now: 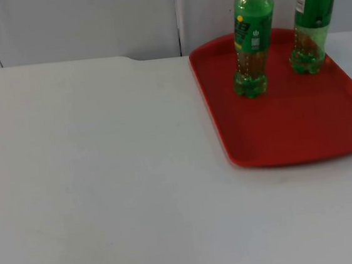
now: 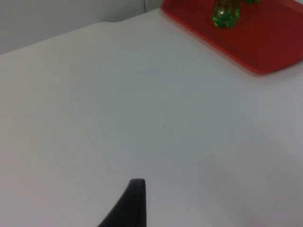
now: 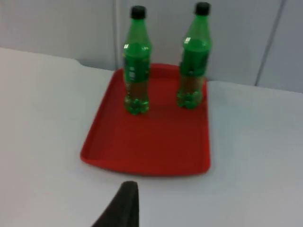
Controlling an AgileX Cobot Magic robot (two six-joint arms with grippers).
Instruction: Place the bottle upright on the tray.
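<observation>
Two green bottles stand upright on the red tray (image 1: pixel 301 125) at the back right of the table. One bottle (image 1: pixel 251 42) is near the tray's left rim and the other bottle (image 1: pixel 311 23) is at its far right. The right wrist view shows both bottles (image 3: pixel 136 61) (image 3: pixel 193 59) with black caps, standing on the tray (image 3: pixel 151 146). My right gripper (image 3: pixel 125 198) hangs over the white table in front of the tray's near rim, apart from it. My left gripper (image 2: pixel 135 198) is over the table well to the left of the tray (image 2: pixel 265 42), far from the bottle base (image 2: pixel 224 14).
The grey partition wall (image 1: pixel 89 21) closes the table's far edge just behind the tray. The tray's right rim reaches the right side of the top view. White table top (image 1: pixel 105 177) stretches to the left and in front of the tray.
</observation>
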